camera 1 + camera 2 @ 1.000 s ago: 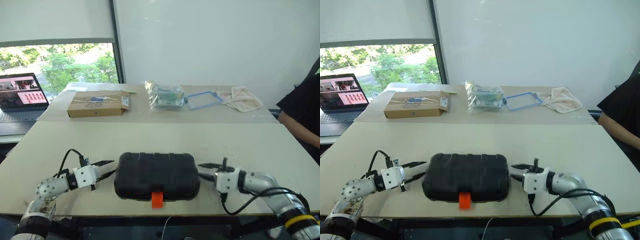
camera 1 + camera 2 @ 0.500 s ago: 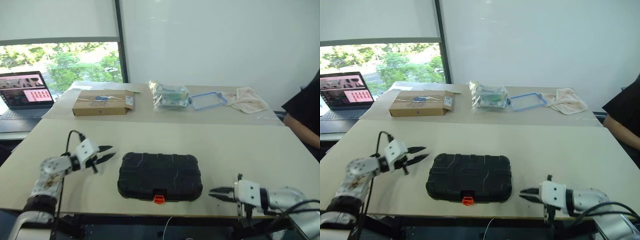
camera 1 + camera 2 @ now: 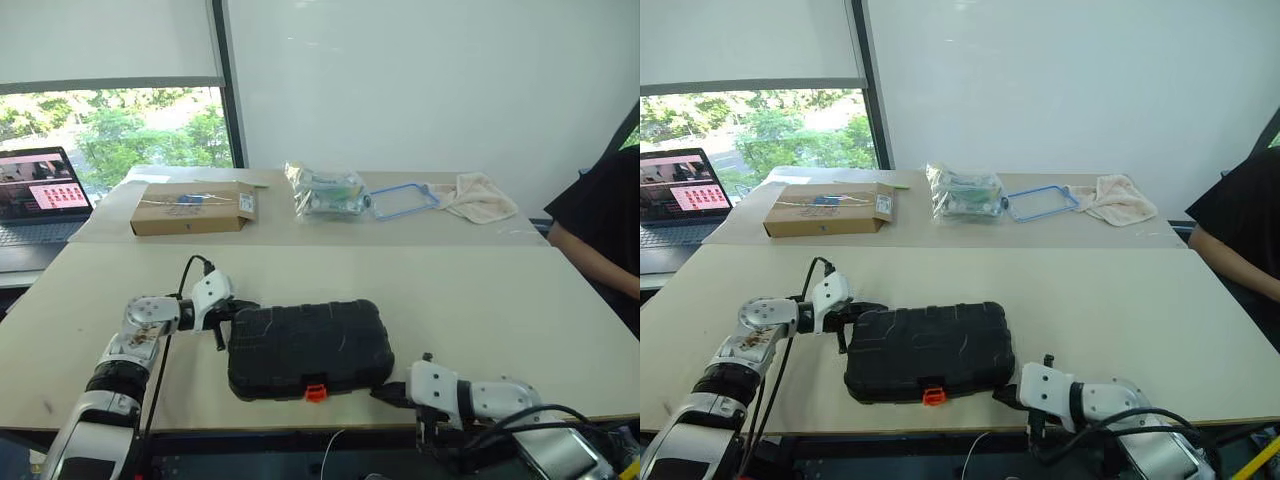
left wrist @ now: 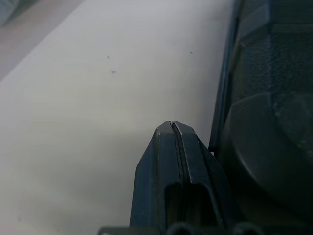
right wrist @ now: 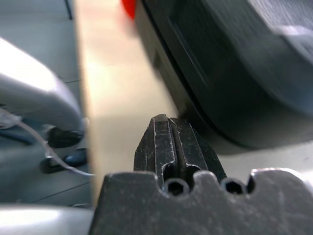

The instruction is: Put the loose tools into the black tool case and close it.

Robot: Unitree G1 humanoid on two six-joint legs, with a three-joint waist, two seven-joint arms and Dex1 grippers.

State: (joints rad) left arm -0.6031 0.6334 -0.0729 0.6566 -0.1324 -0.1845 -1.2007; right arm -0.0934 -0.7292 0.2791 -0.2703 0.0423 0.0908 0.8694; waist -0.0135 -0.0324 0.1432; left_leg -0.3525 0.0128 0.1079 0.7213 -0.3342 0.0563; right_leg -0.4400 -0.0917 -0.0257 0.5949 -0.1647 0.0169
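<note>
The black tool case (image 3: 305,348) lies shut on the near table, its small orange latch (image 3: 315,392) facing the front edge. My left gripper (image 3: 243,311) is shut, and its tips rest against the case's far left corner. In the left wrist view the closed fingertips (image 4: 172,128) sit right beside the case's textured shell (image 4: 274,98). My right gripper (image 3: 384,393) is shut too, low at the case's front right corner near the table edge. Its tips (image 5: 161,121) lie just short of the case wall (image 5: 234,63). The loose tools are out of view.
On the far table stand a brown cardboard box (image 3: 193,208), a plastic bag of items (image 3: 325,192), a blue frame (image 3: 403,199) and a cloth (image 3: 482,195). A laptop (image 3: 40,195) is at far left. A person in black (image 3: 600,235) sits at right.
Both grippers have gone from open beside the case's ends to shut. The left one rose, then came in to the far left corner. The right one drew back to the front right corner.
</note>
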